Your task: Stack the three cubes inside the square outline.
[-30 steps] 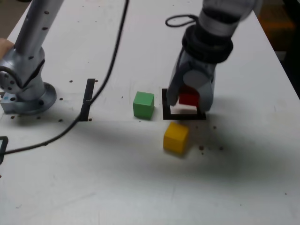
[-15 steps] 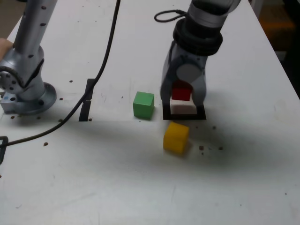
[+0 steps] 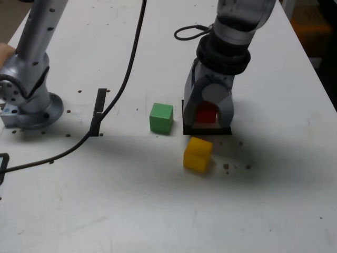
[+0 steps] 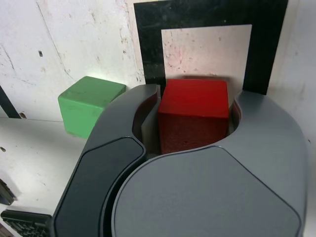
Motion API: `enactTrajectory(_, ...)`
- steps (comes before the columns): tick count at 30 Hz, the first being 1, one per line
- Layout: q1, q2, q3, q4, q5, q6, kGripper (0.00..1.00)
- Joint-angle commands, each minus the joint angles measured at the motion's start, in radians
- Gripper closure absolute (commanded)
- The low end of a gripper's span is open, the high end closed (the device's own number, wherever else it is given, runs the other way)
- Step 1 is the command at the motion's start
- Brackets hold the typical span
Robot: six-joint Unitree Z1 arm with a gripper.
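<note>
Gripper (image 4: 192, 116) pinching red cube (image 4: 193, 106) over square tape outline (image 3: 208, 132), probably to seat stack base. Green cube (image 3: 161, 118) at 9 o'clock, yellow cube (image 3: 198, 154) near 6, likely parked for stacking.

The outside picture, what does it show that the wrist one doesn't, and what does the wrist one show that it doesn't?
Only the exterior view shows the yellow cube and the arm's round base.

Only the wrist view shows the outline's tape edge beyond the red cube.

Both show the gripper holding the red cube, plus the green cube.
</note>
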Motion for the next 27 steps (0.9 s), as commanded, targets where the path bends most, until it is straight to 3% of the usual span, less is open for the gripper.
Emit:
enactTrajectory(1,0.004,0.002,0.004,-0.004,0.001,-0.001,0.84)
enactTrajectory(6,0.006,0.000,0.007,-0.002,0.011,0.000,0.78)
enactTrajectory(17,0.015,-0.010,0.000,0.062,0.036,0.004,0.49)
enactTrajectory(27,0.017,-0.013,-0.002,0.070,0.019,0.013,0.45)
